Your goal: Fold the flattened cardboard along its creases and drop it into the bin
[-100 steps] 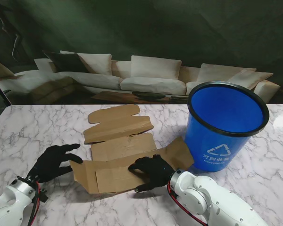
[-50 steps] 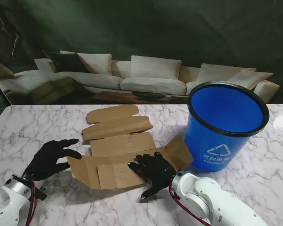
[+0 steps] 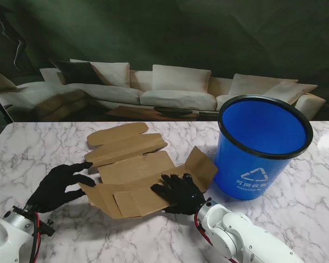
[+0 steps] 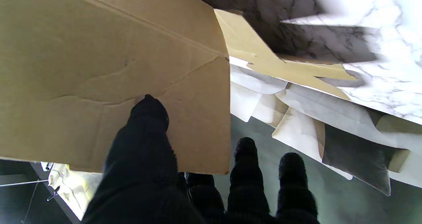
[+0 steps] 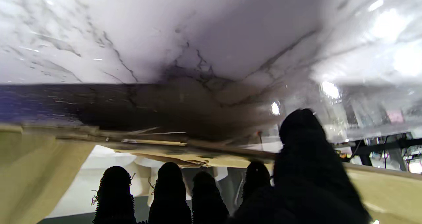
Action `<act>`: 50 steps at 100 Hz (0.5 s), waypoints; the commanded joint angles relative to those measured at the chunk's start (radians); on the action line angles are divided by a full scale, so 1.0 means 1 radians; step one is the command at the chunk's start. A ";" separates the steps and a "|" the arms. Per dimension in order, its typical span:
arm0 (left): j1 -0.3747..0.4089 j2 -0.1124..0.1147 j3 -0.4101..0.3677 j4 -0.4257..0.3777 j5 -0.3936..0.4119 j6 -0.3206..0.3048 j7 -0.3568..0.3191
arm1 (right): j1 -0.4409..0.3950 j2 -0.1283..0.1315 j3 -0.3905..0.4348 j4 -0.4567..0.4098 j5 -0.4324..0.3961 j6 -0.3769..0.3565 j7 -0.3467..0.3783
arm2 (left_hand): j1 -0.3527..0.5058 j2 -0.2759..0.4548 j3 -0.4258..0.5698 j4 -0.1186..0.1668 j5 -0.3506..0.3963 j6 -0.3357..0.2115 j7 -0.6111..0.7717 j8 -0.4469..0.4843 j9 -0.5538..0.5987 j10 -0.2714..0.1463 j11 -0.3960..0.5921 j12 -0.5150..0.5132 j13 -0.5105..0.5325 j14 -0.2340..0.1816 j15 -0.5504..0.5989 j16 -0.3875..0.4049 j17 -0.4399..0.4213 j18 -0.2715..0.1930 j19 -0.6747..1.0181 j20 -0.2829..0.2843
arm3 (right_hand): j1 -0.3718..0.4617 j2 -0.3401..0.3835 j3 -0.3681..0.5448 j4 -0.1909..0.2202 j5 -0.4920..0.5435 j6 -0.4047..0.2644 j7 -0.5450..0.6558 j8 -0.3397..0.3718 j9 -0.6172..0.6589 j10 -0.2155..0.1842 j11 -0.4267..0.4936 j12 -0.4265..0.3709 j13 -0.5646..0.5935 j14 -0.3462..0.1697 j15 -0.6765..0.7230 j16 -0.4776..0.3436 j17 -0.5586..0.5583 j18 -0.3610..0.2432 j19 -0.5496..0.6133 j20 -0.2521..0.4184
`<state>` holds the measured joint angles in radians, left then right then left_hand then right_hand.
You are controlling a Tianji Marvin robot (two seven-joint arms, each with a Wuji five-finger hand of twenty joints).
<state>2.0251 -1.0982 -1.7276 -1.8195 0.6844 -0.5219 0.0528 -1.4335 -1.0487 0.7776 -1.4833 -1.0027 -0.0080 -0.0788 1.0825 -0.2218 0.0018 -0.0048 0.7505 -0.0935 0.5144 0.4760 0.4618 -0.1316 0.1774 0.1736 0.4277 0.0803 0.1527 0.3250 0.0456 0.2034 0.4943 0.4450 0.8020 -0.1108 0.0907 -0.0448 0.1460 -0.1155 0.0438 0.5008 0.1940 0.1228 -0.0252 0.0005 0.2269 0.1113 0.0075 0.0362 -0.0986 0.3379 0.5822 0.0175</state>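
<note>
Cardboard lies half-folded beside the bin; left hand fingers spread at its edge; right hand fingers splayed flat on it.

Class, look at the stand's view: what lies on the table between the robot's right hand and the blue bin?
The raised end flap of the cardboard stands between the right hand and the blue bin, with a strip of bare marble beside the bin. The stand's view shows this.

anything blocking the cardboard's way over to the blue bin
Nothing visible does. The cardboard lies just left of the blue bin, its raised right flap near the bin's wall, with only bare marble table around. The bin's mouth is open. Both the left hand and right hand touch the cardboard.
</note>
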 commanded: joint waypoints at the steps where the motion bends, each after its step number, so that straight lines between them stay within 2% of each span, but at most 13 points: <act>1: 0.008 -0.004 0.001 -0.011 -0.001 0.003 -0.014 | -0.016 -0.012 0.007 0.004 0.009 0.004 -0.020 | 0.019 0.042 0.028 -0.003 0.088 0.031 0.082 0.033 0.018 -0.002 0.001 0.010 0.008 0.001 -0.001 0.012 -0.005 0.010 -0.030 0.022 | 0.128 0.152 -0.094 0.019 0.043 -0.134 0.142 0.097 0.004 -0.046 -0.018 -0.007 -0.021 -0.036 -0.031 -0.015 -0.032 0.013 -0.026 -0.019; 3: 0.009 -0.004 0.001 -0.011 0.000 0.004 -0.014 | -0.018 -0.013 0.010 0.003 0.013 0.004 -0.023 | 0.019 0.042 0.028 -0.003 0.087 0.031 0.081 0.033 0.017 -0.003 0.001 0.010 0.008 0.001 -0.002 0.012 -0.005 0.010 -0.031 0.022 | 0.142 0.177 -0.104 0.015 0.066 -0.158 0.187 0.093 0.012 -0.056 -0.018 -0.007 -0.017 -0.042 -0.030 -0.015 -0.032 0.009 -0.026 -0.019; 6: 0.010 -0.004 0.000 -0.012 0.001 0.006 -0.013 | -0.024 -0.015 0.015 0.001 0.020 0.003 -0.029 | 0.018 0.042 0.028 -0.003 0.089 0.030 0.081 0.034 0.018 -0.003 0.001 0.010 0.008 0.000 -0.002 0.013 -0.005 0.011 -0.032 0.022 | 0.165 0.206 -0.116 0.008 0.076 -0.198 0.383 -0.081 0.022 -0.076 -0.016 -0.006 -0.016 -0.054 -0.030 -0.015 -0.030 -0.001 -0.026 -0.019; 9: 0.011 -0.004 -0.001 -0.011 0.003 0.008 -0.013 | -0.028 -0.018 0.019 0.000 0.030 0.001 -0.038 | 0.020 0.042 0.029 -0.002 0.089 0.030 0.081 0.035 0.017 -0.002 0.001 0.010 0.008 0.001 -0.002 0.013 -0.004 0.011 -0.033 0.023 | 0.189 0.217 -0.120 -0.002 0.077 -0.228 0.571 -0.210 0.031 -0.096 -0.016 -0.005 -0.018 -0.063 -0.029 -0.014 -0.033 -0.011 -0.030 -0.018; 11: 0.012 -0.004 -0.003 -0.011 0.004 0.010 -0.012 | -0.032 -0.020 0.021 -0.002 0.033 -0.001 -0.043 | 0.018 0.042 0.028 -0.003 0.088 0.031 0.080 0.035 0.017 -0.002 0.000 0.010 0.007 0.001 -0.002 0.013 -0.004 0.011 -0.033 0.023 | 0.193 0.227 -0.122 -0.006 0.091 -0.245 0.657 -0.255 0.040 -0.106 -0.015 -0.005 -0.016 -0.068 -0.029 -0.013 -0.034 -0.014 -0.032 -0.018; 16: 0.014 -0.004 -0.006 -0.009 0.013 0.014 -0.008 | -0.040 -0.022 0.030 -0.007 0.037 -0.008 -0.055 | 0.018 0.042 0.029 -0.002 0.089 0.030 0.079 0.036 0.015 -0.002 0.000 0.010 0.008 0.001 -0.002 0.014 -0.004 0.010 -0.035 0.024 | 0.189 0.247 -0.127 -0.012 0.150 -0.263 0.772 -0.310 0.065 -0.127 -0.012 -0.003 -0.010 -0.081 -0.028 -0.011 -0.030 -0.023 -0.036 -0.019; 25: 0.019 -0.005 -0.014 -0.005 0.025 0.025 -0.002 | -0.059 -0.019 0.050 -0.029 0.028 -0.025 -0.055 | 0.019 0.043 0.030 -0.002 0.088 0.030 0.077 0.037 0.012 -0.002 -0.001 0.009 0.006 0.002 -0.003 0.014 -0.004 0.010 -0.039 0.025 | 0.161 0.250 -0.133 -0.014 0.263 -0.255 0.857 -0.290 0.165 -0.153 0.003 0.006 0.021 -0.087 -0.024 -0.008 -0.018 -0.030 -0.038 -0.019; 29: 0.021 -0.005 -0.017 -0.003 0.030 0.030 0.001 | -0.068 -0.019 0.058 -0.040 0.023 -0.030 -0.060 | 0.018 0.044 0.030 -0.002 0.087 0.029 0.076 0.037 0.011 -0.003 -0.002 0.009 0.005 0.002 -0.003 0.014 -0.004 0.009 -0.040 0.025 | 0.151 0.256 -0.131 -0.015 0.282 -0.269 0.895 -0.236 0.230 -0.149 0.012 0.015 0.039 -0.080 -0.019 -0.003 -0.012 -0.026 -0.040 -0.018; 33: 0.024 -0.005 -0.022 0.000 0.037 0.036 0.003 | -0.079 -0.016 0.068 -0.057 0.008 -0.032 -0.058 | 0.019 0.044 0.030 -0.002 0.087 0.029 0.076 0.038 0.009 -0.002 -0.002 0.009 0.005 0.002 -0.003 0.015 -0.004 0.009 -0.042 0.026 | 0.141 0.256 -0.129 -0.015 0.298 -0.287 0.904 -0.157 0.310 -0.150 0.056 0.065 0.079 -0.069 -0.007 0.017 0.009 -0.022 -0.039 -0.015; 37: 0.026 -0.005 -0.026 0.004 0.046 0.043 0.007 | -0.089 -0.016 0.077 -0.070 -0.002 -0.034 -0.060 | 0.018 0.043 0.030 -0.002 0.087 0.029 0.076 0.038 0.009 -0.002 -0.002 0.009 0.004 0.004 -0.003 0.015 -0.004 0.009 -0.042 0.026 | 0.137 0.257 -0.129 -0.015 0.297 -0.294 0.925 -0.105 0.282 -0.156 0.228 0.163 0.107 -0.064 0.017 0.037 0.025 -0.021 -0.034 -0.007; 41: 0.029 -0.005 -0.030 0.008 0.051 0.050 0.008 | -0.097 -0.014 0.084 -0.085 -0.018 -0.036 -0.064 | 0.019 0.044 0.031 -0.002 0.087 0.029 0.075 0.038 0.008 -0.003 -0.002 0.009 0.004 0.003 -0.003 0.015 -0.003 0.009 -0.044 0.027 | 0.139 0.252 -0.130 -0.016 0.307 -0.300 0.940 -0.071 0.289 -0.178 0.510 0.295 0.209 -0.074 0.092 0.087 0.073 -0.015 0.002 0.023; 47: 0.031 -0.006 -0.035 0.015 0.055 0.061 0.014 | -0.109 -0.011 0.097 -0.108 -0.036 -0.038 -0.060 | 0.019 0.044 0.031 -0.001 0.087 0.029 0.075 0.039 0.007 -0.004 -0.002 0.009 0.003 0.003 -0.003 0.016 -0.004 0.009 -0.045 0.027 | 0.137 0.246 -0.129 -0.016 0.299 -0.307 0.945 -0.059 0.378 -0.172 0.647 0.345 0.299 -0.085 0.162 0.129 0.141 -0.010 0.051 0.060; 50: 0.033 -0.007 -0.037 0.019 0.058 0.068 0.016 | -0.113 -0.010 0.102 -0.118 -0.049 -0.041 -0.061 | 0.019 0.044 0.031 -0.002 0.087 0.030 0.074 0.039 0.007 -0.002 -0.002 0.009 0.003 0.003 -0.003 0.016 -0.004 0.009 -0.046 0.027 | 0.137 0.237 -0.130 -0.016 0.309 -0.304 0.947 -0.058 0.497 -0.183 0.709 0.364 0.404 -0.114 0.235 0.168 0.203 -0.011 0.112 0.100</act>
<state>2.0498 -1.1021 -1.7582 -1.8170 0.7421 -0.4712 0.0732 -1.5307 -1.0654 0.8760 -1.5800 -1.0490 -0.0431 -0.1407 1.0794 -0.2210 0.0020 -0.0053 0.7882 -0.0611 0.5533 0.4999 0.4620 -0.1314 0.1773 0.1736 0.4279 0.0808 0.1527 0.3262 0.0460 0.2035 0.4820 0.4566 0.9336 0.0380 -0.0476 -0.0458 0.3287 -0.2964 0.7694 0.3330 0.5511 -0.0283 0.5486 0.3140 0.4851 0.0469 0.1375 0.1370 0.0351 0.3258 0.6123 0.0545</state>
